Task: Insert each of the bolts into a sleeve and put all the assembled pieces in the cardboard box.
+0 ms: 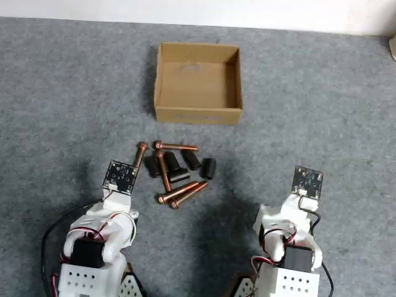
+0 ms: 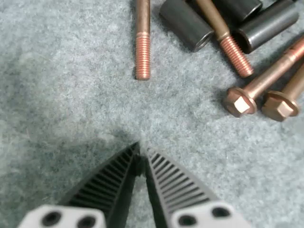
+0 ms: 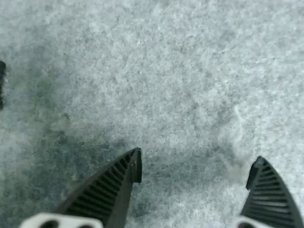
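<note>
**Copper bolts (image 1: 176, 146) and black sleeves (image 1: 208, 167) lie loose, none joined**

Ribbed fingers of the left gripper (image 2: 141, 153) are pressed together on nothing, near the heap. The right gripper (image 3: 197, 164) stands spread over grey carpet (image 3: 190, 71). Best to open the left wide and take the outlying bolt (image 2: 142, 42) by its shank, leaving the thread free for a sleeve. The left wrist view shows threads and open bores. The high view adds the cardboard box (image 1: 198, 115) beyond, seemingly empty.

Right gripper (image 3: 198, 156) is seen over grey carpet (image 3: 180, 71), jaws spread wide; a dark object (image 3: 1, 85) is cut off well to one side.
</note>
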Robot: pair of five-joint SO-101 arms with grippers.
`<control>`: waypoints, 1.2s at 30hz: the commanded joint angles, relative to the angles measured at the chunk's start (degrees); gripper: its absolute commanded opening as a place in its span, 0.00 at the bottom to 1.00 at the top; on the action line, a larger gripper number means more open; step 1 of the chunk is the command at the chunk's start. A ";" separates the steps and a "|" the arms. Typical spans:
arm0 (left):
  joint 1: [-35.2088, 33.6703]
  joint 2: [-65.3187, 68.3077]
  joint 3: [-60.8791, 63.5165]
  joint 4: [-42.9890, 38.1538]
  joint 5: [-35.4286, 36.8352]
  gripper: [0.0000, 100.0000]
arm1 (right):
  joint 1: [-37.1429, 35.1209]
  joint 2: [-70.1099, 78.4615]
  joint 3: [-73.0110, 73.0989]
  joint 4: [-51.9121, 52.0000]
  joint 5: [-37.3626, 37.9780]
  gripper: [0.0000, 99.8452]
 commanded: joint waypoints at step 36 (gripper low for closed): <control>1.45 -0.04 1.10 0.00 0.18 0.01 | 0.66 -0.22 7.08 0.31 -0.18 0.33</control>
